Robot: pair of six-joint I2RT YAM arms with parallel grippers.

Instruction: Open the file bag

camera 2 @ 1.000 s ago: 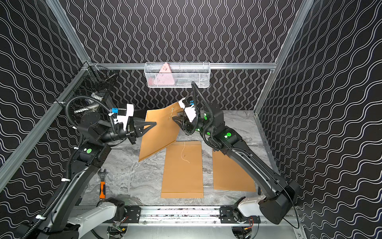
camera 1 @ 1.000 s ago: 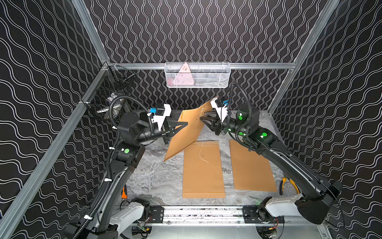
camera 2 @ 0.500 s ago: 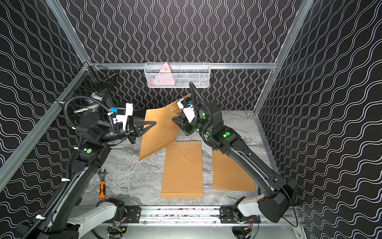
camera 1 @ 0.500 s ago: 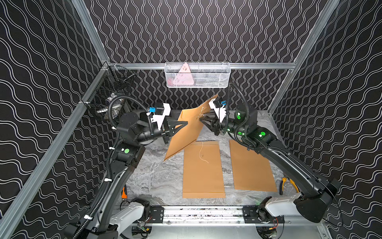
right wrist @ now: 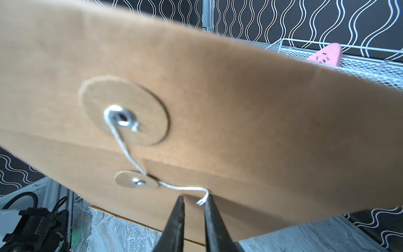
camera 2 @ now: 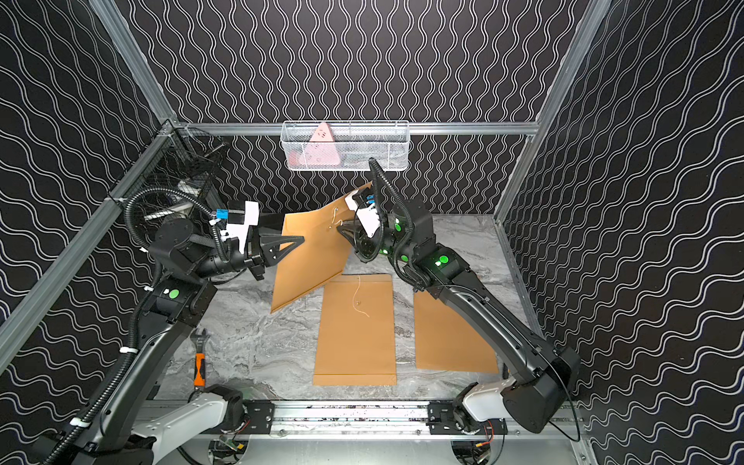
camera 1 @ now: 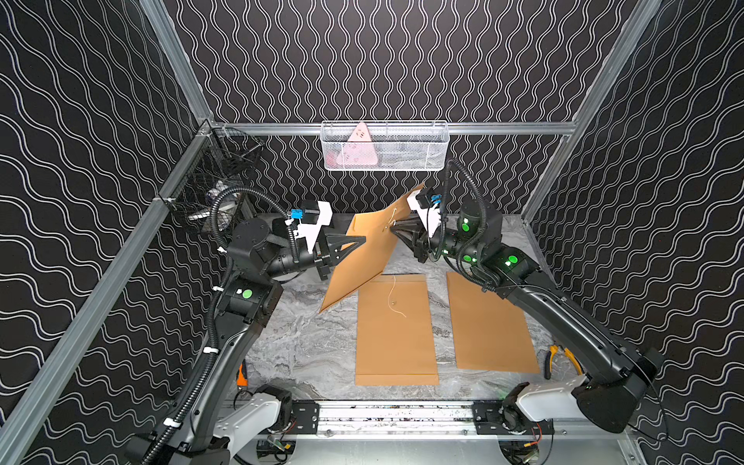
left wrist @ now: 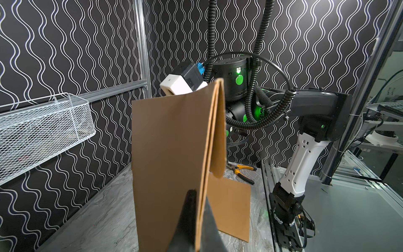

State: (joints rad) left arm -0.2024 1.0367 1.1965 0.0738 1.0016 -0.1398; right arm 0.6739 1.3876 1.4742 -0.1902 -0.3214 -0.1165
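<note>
Two brown paper envelopes lie flat on the grey marbled table (camera 1: 310,346), closest to the front rail. The middle envelope (camera 1: 396,334) has a loose white cord (camera 1: 392,300) on its face, so it looks already undone. The plain envelope (camera 1: 489,326) sits just beside it, under the right arm.

Behind them, the brown paper file bag (camera 1: 362,261) is raised off the table and tilted, with its low corner near the middle envelope's far edge. The left hand (left wrist: 199,196) is pressed together on the bag's side edge and pinches both paper layers. I judge this grip is there to turn the closure toward the other arm and steady the sheet.

At the flap end waits the right hand (right wrist: 194,197). In its wrist view, a thin white string (right wrist: 183,188) runs from the eyelet of the large round paper disc (right wrist: 124,111) on the flap. It passes under the small paper disc (right wrist: 136,181) on the body and ends in a frayed tail at the fingertips (right wrist: 209,197). A slim gap shows between the fingers, and the tail is not yet clamped. The likely next step is to nip that tail and unwind it from the small disc. The string is thin and could slip, and the paper may flex away.

Farthest back, a white wire basket (camera 1: 422,157) hangs on the rear rail and holds a pink triangular object (camera 1: 358,149). It plays no part here.
</note>
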